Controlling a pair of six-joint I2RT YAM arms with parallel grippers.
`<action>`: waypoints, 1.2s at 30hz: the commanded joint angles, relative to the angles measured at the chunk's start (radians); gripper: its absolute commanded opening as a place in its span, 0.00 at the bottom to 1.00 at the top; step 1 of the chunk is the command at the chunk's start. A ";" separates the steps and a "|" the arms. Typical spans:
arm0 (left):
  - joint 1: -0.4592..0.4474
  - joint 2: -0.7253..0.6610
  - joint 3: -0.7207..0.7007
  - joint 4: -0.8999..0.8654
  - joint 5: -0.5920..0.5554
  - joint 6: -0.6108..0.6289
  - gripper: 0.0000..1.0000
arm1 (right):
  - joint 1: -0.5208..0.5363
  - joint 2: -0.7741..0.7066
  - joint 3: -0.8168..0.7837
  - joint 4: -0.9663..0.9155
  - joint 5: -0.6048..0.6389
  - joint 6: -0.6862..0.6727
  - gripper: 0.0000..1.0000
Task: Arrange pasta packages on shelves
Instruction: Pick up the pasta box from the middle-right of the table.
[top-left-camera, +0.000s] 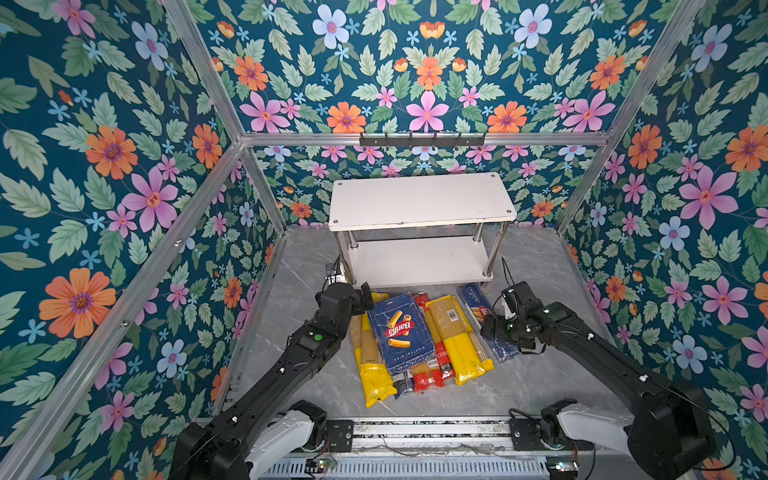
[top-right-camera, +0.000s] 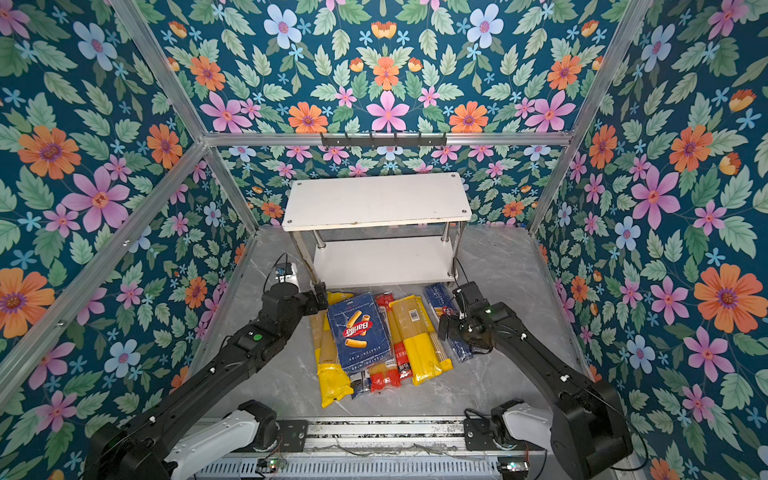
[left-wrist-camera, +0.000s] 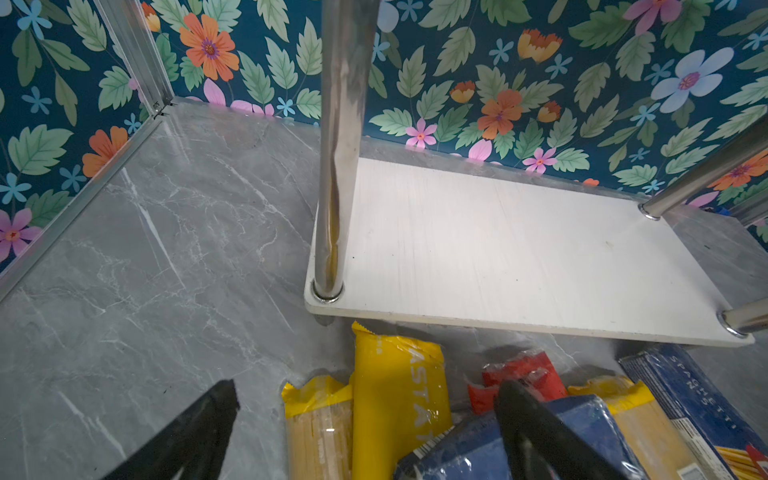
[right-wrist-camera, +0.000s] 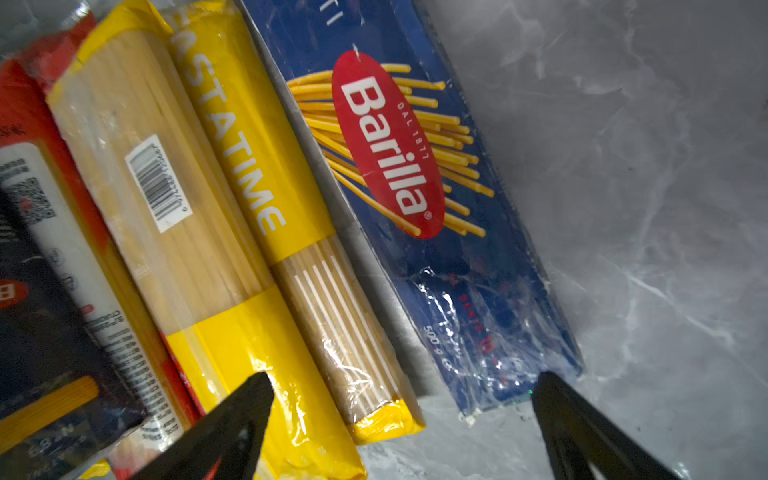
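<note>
Right wrist view puts the long blue Barilla spaghetti pack (right-wrist-camera: 415, 199) directly below my right gripper (right-wrist-camera: 401, 395), its near end lying between my two spread fingers, which close on nothing. The pack's long axis runs away from me toward the rack, and my jaws stand across its width, so I judge that a straight descent would bracket it. It lies flat on the grey marble tabletop (right-wrist-camera: 644, 208) at the outer edge of the heap, with a narrow strip of table between it and the yellow Pastatime spaghetti bag (right-wrist-camera: 257, 174). In both top views the other pasta packages lie in front of the rack in one overlapping pile, their long axes pointing roughly at it: the wide dark-blue Barilla rigatoni bag (top-left-camera: 401, 332) on top, red spaghetti bags (top-left-camera: 428, 374) and more yellow ones under and beside it. My left gripper (left-wrist-camera: 365, 399), also spread wide and empty, hovers at the far end of that pile by the rack's front left chrome post (left-wrist-camera: 338, 149), one finger over the rigatoni bag; the right arm is plainly the nearer one to the blue spaghetti pack. The shelves (top-left-camera: 419, 199) stand against the back wall, and both the top board and the lower board (left-wrist-camera: 519, 249) carry nothing, so none of the arranging is done yet.
</note>
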 joint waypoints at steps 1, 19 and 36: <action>-0.004 -0.018 0.005 -0.025 0.048 -0.012 1.00 | 0.007 0.053 0.020 -0.034 0.049 0.002 0.99; -0.009 -0.027 0.056 -0.127 0.090 -0.005 1.00 | 0.092 0.273 0.139 -0.103 0.202 0.017 0.99; -0.013 0.028 0.086 -0.099 0.092 0.005 1.00 | -0.004 0.345 0.141 -0.088 0.203 -0.029 0.99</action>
